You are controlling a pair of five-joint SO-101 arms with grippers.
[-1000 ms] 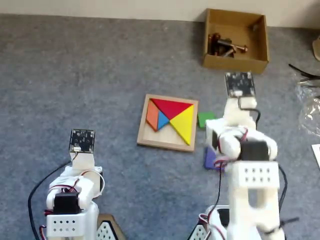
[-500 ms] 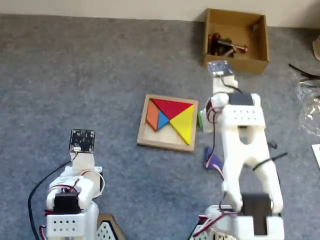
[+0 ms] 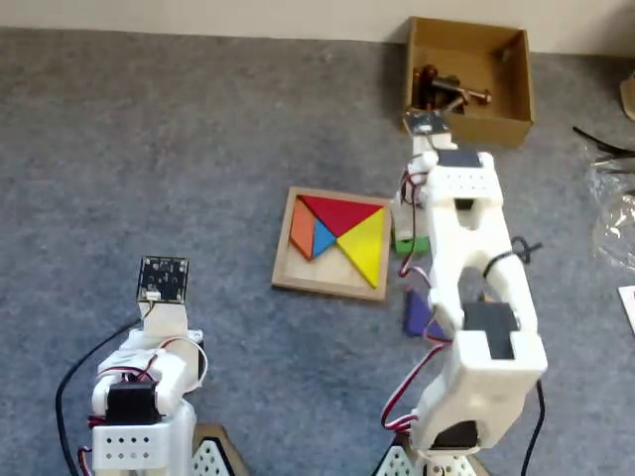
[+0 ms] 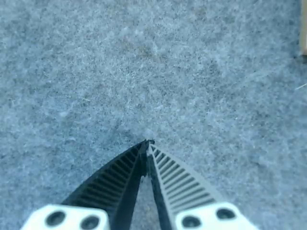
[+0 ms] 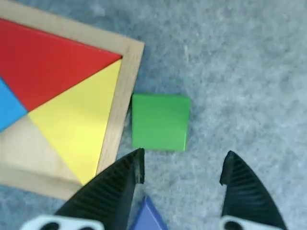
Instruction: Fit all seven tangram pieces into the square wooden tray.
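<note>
R gripper [image 5: 183, 167]: jaws apart, holding nothing, over green square [image 5: 160, 122]. Square on carpet [image 5: 240, 57], just right of wooden tray [image 5: 125, 91]. Tray holds red triangle [image 5: 53, 62], yellow triangle [image 5: 76, 129], blue triangle [image 5: 9, 108], orange piece [image 3: 302, 233]. Purple piece [image 3: 417, 312] near-right of tray. L gripper [image 4: 147, 146]: jaws closed, over carpet.

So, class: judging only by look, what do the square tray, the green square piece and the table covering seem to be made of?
Square tray: pale unpainted wood with a matt finish; its rim is tan with faint grain.
Green square: probably painted wood, possibly plastic; the smooth, even colour hides any grain.
Table covering: grey felt or short carpet; the surface shows fuzzy, flecked fibres.
</note>
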